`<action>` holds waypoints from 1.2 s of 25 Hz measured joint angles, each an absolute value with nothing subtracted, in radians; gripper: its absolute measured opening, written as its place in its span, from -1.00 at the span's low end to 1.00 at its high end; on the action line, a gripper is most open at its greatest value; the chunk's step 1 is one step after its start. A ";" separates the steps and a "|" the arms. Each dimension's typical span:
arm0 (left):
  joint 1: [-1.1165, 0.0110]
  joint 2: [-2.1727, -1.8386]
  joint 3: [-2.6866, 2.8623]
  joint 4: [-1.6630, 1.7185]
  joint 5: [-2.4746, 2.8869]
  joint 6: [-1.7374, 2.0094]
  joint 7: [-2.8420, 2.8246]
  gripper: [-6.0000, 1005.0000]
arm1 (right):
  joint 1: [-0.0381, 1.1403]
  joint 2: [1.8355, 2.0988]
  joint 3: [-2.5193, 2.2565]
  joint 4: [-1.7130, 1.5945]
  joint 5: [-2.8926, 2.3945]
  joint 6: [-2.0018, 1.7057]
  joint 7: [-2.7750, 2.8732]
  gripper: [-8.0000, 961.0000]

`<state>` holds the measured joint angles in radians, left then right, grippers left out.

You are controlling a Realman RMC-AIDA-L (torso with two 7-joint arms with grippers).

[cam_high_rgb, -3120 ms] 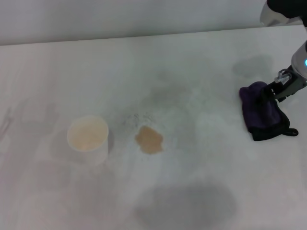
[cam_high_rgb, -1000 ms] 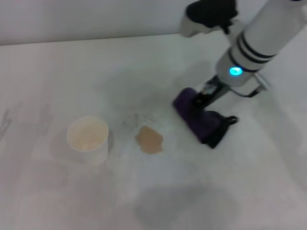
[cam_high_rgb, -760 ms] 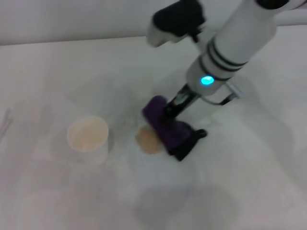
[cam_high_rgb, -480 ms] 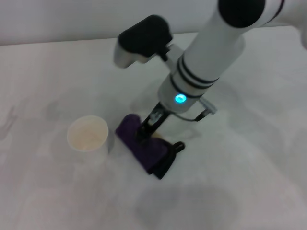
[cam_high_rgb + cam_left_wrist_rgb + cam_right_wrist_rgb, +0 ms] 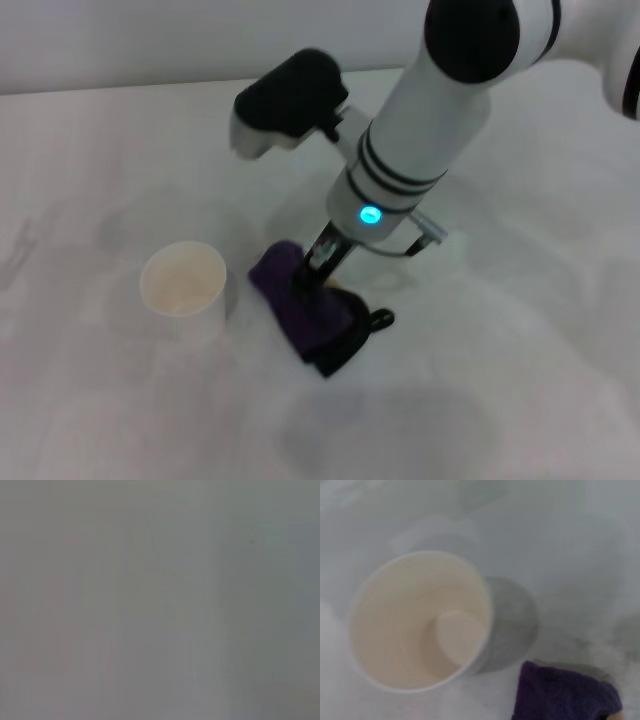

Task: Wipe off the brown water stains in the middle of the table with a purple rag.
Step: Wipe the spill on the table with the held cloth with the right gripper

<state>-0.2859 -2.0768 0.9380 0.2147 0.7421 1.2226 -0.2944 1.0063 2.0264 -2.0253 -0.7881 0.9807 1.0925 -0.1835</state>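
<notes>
My right gripper is shut on the purple rag and presses it flat on the white table, in the middle, just right of the white paper cup. The rag is dark purple with a black edge and a small black loop at its near right. It lies over the spot where the brown water stains were, so the stains are hidden. The right wrist view shows the cup from above and a corner of the rag. My left gripper is out of view; the left wrist view is plain grey.
The white paper cup stands upright about two fingers' width left of the rag, with nothing in it. Faint grey smudges mark the table behind the cup. The right arm leans in from the far right.
My right gripper dragged the rag from the table's right side leftward across the middle, over the brown stain. In the last half second it shifted slightly right and nearer.
</notes>
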 joint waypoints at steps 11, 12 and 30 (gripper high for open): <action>-0.286 -2.074 0.934 0.217 0.741 1.216 -0.289 0.75 | 1.000 2.023 -1.910 -0.813 0.674 1.182 -0.055 -0.73; -0.286 -2.074 0.934 0.217 0.741 1.216 -0.289 0.75 | 1.001 2.024 -1.910 -0.814 0.674 1.185 -0.054 -0.73; -0.288 -2.075 0.933 0.215 0.740 1.213 -0.288 0.75 | 0.992 2.024 -1.992 -0.851 0.962 1.163 -0.191 -0.70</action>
